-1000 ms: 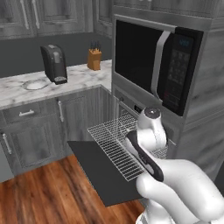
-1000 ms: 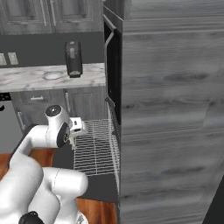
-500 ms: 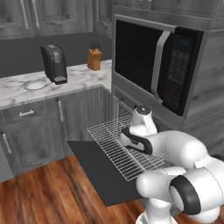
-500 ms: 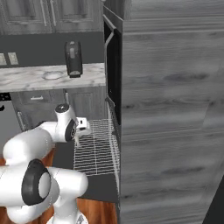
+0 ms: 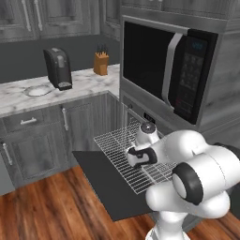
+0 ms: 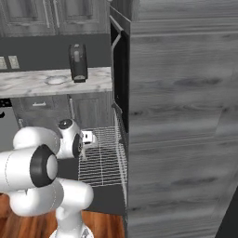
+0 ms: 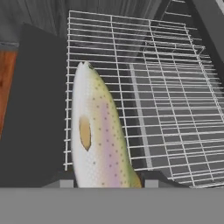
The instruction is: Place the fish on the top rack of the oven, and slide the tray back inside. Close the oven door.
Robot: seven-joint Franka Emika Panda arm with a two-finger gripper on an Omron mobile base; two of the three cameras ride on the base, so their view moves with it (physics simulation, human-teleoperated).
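The fish (image 7: 96, 131), pale and speckled with a pinkish stripe, hangs in my gripper (image 7: 107, 181), which is shut on the middle of its body. It lies over the left side of the top rack (image 7: 175, 109), head pointing away from the hand. The rack (image 5: 117, 145) is pulled out of the oven (image 5: 140, 112) and rests above the oven door (image 5: 108, 187), which is folded down flat. My gripper (image 5: 135, 157) hovers just above the rack's middle, and the right base view shows the gripper (image 6: 88, 138) over the rack (image 6: 100, 160).
A black microwave (image 5: 164, 65) sits directly above the oven. Left of it, the marble counter (image 5: 51, 91) carries a coffee maker (image 5: 57, 68) and a knife block (image 5: 100, 63). Wood floor (image 5: 42, 211) lies before the open door.
The hand has shifted a little left and lower over the pulled-out rack, the arm folding in behind it. The fish stays gripped; rack and door have not moved.
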